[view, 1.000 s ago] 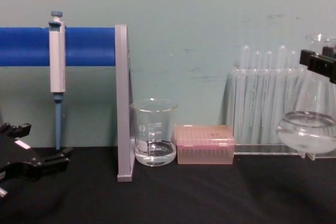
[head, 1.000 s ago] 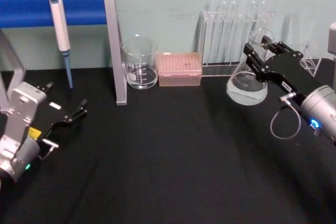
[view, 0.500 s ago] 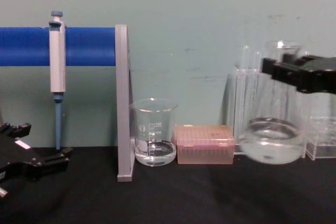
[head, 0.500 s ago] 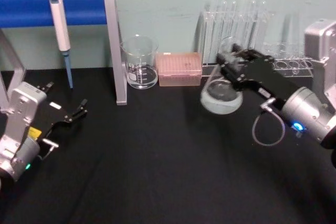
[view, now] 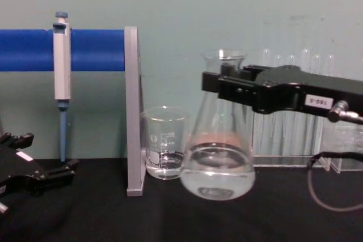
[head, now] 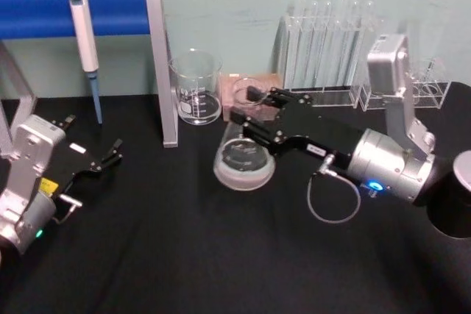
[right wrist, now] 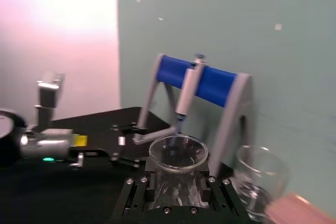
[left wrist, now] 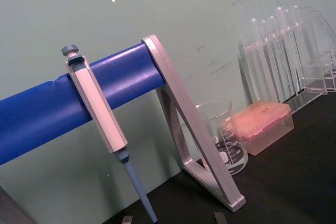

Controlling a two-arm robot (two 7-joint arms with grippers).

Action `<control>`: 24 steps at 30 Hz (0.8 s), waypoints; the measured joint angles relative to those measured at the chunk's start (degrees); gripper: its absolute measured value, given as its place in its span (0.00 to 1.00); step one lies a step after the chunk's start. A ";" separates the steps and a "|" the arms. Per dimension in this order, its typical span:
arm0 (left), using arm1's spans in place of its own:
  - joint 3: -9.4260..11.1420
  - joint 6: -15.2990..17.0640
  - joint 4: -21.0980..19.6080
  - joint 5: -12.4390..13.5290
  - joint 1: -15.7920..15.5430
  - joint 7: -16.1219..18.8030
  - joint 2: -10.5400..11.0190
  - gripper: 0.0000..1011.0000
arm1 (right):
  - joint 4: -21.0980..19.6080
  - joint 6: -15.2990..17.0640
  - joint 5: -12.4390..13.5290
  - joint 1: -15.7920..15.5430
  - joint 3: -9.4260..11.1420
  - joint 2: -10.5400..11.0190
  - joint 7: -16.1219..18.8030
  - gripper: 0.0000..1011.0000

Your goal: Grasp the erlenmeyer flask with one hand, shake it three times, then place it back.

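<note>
1. Gripping the flask [view: 218, 162] by its narrow neck, the right claw [view: 224, 86] is pinched on the glass just below the flared rim; its arm reaches in from the right.
2. Flask: near the middle of the black surface [head: 184, 248], in front of the pink box [left wrist: 262, 124] and just to the right of the beaker [head: 196, 90]. It stands nearly upright in the chest view. In the head view it leans, with its round base turned toward the camera. The base appears to hang just off the surface. Clear liquid lies in the bottom.
3. Left claw [head: 92, 137]: parked low at the left edge of the surface, fingers spread, holding nothing, well apart from the flask.
4. Rack of test tubes [head: 324, 42]: against the back wall, behind the right arm.
5. Pipette [head: 82, 34]: hanging upright on the blue bar [head: 37, 11] of the stand at the back left.
</note>
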 joint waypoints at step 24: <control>0.00 0.00 0.00 0.00 0.00 0.00 0.00 0.99 | -0.07 -2.45 1.34 -1.47 1.20 1.27 -7.49 0.46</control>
